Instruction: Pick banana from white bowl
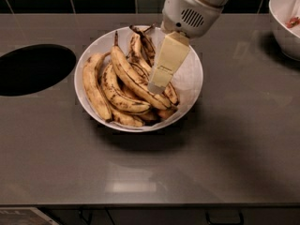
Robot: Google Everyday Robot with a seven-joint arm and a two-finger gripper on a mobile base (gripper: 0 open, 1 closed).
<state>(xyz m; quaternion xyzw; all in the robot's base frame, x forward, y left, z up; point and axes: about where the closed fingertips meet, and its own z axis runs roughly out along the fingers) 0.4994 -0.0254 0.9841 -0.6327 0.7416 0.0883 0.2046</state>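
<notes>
Jaws over banana [131, 77], mid white bowl [191, 81] — right wall bare

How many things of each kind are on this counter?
Bananas: at least 6, overlapping in a pile, so the exact count is unclear
White bowls: 2, the banana bowl and the paper-filled bowl
Hand: 1, over the pile
Total: at least 9

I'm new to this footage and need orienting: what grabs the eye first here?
A white bowl heaped with overripe bananas sits at the counter's middle. The gripper reaches down from the upper right, its tip at the longest banana. A dark round hole lies left.
</notes>
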